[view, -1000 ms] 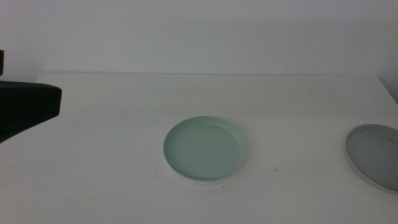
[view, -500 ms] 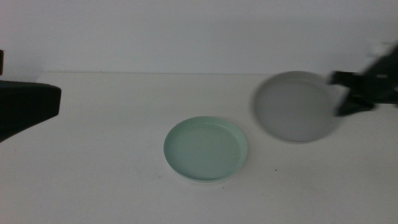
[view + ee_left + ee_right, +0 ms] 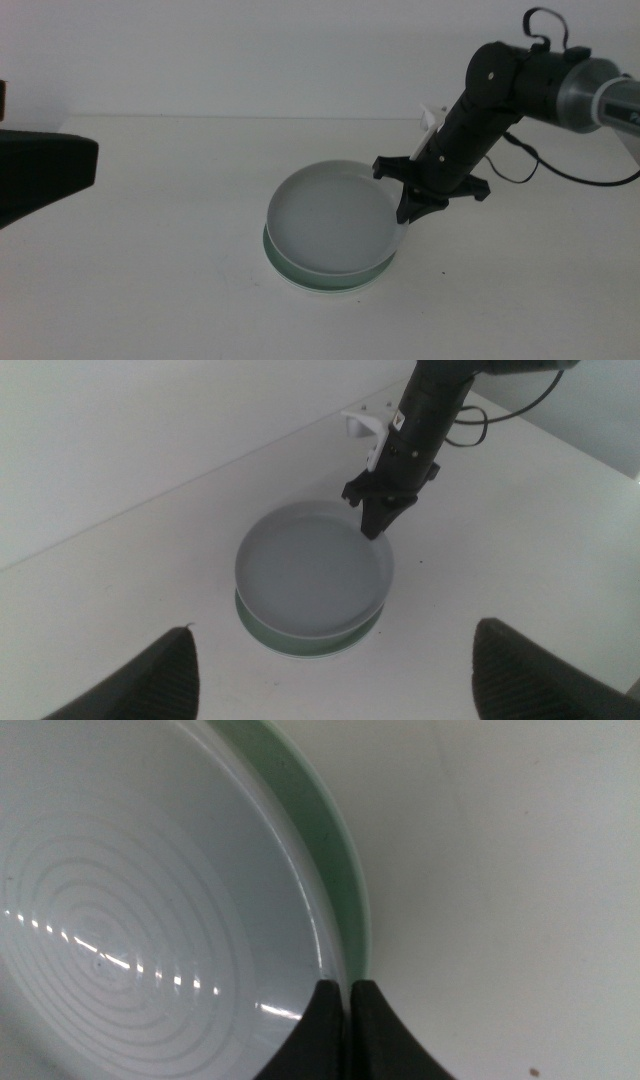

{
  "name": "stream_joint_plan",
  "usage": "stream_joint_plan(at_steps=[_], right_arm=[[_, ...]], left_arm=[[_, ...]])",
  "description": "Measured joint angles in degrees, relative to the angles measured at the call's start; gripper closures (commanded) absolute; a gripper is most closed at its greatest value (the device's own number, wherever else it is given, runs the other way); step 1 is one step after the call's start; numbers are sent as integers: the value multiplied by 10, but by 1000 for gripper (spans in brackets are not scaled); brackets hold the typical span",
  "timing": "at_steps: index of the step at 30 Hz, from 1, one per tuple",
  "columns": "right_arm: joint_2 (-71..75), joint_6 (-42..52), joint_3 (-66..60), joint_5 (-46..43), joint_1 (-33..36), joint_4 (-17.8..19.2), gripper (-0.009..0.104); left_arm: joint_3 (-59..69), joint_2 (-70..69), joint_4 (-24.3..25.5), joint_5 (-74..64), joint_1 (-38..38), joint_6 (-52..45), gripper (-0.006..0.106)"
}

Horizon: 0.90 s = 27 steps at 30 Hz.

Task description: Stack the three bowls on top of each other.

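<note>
There is a white table with a stack of bowls near its middle. I can count two bowls for sure. The grey bowl is on top. Under it sits the mint green bowl, and only a thin green edge of it peeks out around the grey one. At the very bottom of the stack there is a pale, whitish rim, which could be part of the mint green bowl or another bowl, but I cannot tell for certain.

There are two robot arms. The right gripper reaches in from the right side of the table and comes down at the right rim of the grey bowl. Its two dark jaws are pinched tight on that rim, one on the inside and one on the outside. In the right wrist view the jaws press close together with the thin edge of the grey bowl between them, and the mint green bowl shows just beside it.

The left gripper hangs up over the table, well apart from the bowls. Its two jaws are spread wide and hold nothing.
</note>
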<state>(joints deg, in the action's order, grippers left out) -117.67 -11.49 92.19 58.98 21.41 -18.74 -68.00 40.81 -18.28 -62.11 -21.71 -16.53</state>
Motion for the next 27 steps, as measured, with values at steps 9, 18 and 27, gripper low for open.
stream_joint_plan(at_steps=[9,18,27], right_arm=[[-28,1,0,-14,2,-6,96],[-28,35,20,-13,2,-24,18],[70,127,66,90,-18,-26,4]], left_arm=[[0,0,0,0,0,0,7],[0,0,0,0,0,0,7],[0,0,0,0,0,0,7]])
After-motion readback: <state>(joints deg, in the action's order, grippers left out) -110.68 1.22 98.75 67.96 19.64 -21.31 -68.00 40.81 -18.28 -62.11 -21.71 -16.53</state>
